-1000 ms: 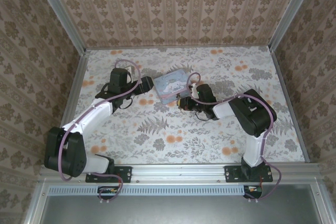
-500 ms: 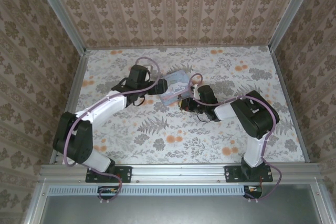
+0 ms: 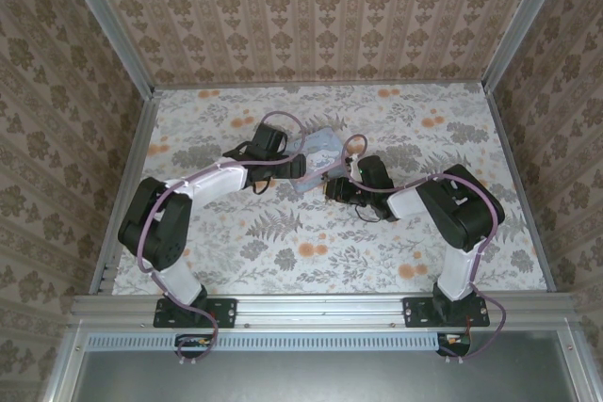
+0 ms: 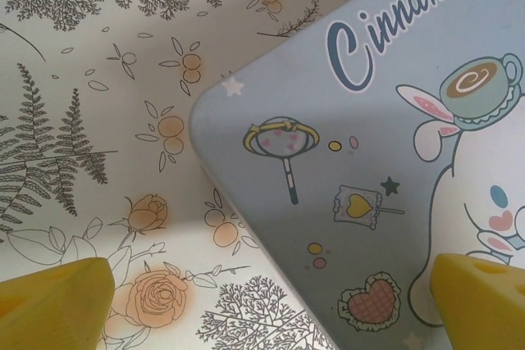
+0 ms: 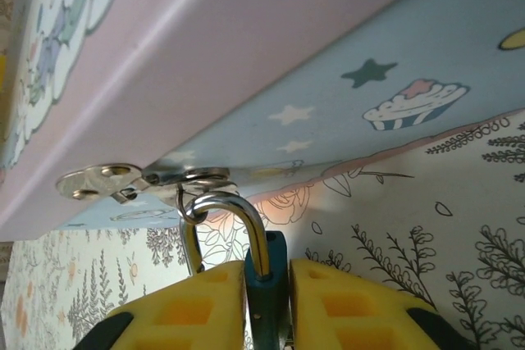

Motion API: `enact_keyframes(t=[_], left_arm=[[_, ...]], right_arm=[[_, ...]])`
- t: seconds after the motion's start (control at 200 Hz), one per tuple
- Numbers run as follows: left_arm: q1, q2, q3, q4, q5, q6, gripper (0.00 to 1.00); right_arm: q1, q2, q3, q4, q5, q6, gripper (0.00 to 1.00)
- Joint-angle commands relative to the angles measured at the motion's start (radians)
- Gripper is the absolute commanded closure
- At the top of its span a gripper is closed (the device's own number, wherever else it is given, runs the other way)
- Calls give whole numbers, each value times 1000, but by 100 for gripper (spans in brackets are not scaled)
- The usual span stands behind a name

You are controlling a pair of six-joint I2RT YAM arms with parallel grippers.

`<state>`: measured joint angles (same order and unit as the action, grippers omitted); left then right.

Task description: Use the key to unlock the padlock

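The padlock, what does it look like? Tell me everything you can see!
The padlock is tiny: a teal-blue body with a shiny silver hoop. The hoop hooks through a metal ring on the pale blue tin. The yellow pads of the right tool squeeze its body from both sides. Whether it is locked is unclear.

A pale blue rectangular tin [image 3: 318, 146] sits askew near the middle of the floral-printed worktop [image 3: 377, 261]. Its lid shows a white cartoon figure, a teacup, sweets and script lettering. A silver hasp plate [image 5: 97, 181] juts from the tin's side. Patterned wallpaper walls [image 3: 320, 16] enclose the worktop, and an aluminium rail [image 3: 320, 306] runs along its near edge.
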<state>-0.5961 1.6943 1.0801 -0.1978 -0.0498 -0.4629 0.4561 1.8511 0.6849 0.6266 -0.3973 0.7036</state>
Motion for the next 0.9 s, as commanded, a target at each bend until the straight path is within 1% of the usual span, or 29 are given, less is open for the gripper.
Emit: enact_keyframes(t=[0.0,0.24,0.895], left_arm=[[-7,6,23,-6,-18,10,0],[-7,15,27,-5,-12,4,0],[-9,27,24,9,-2,-5,0]], right_arm=[[-7,-12,-31,2,6,9,76],[-9,-28,-69,44,-3,25,73],[-1,20,-48,84,-34,52,74]])
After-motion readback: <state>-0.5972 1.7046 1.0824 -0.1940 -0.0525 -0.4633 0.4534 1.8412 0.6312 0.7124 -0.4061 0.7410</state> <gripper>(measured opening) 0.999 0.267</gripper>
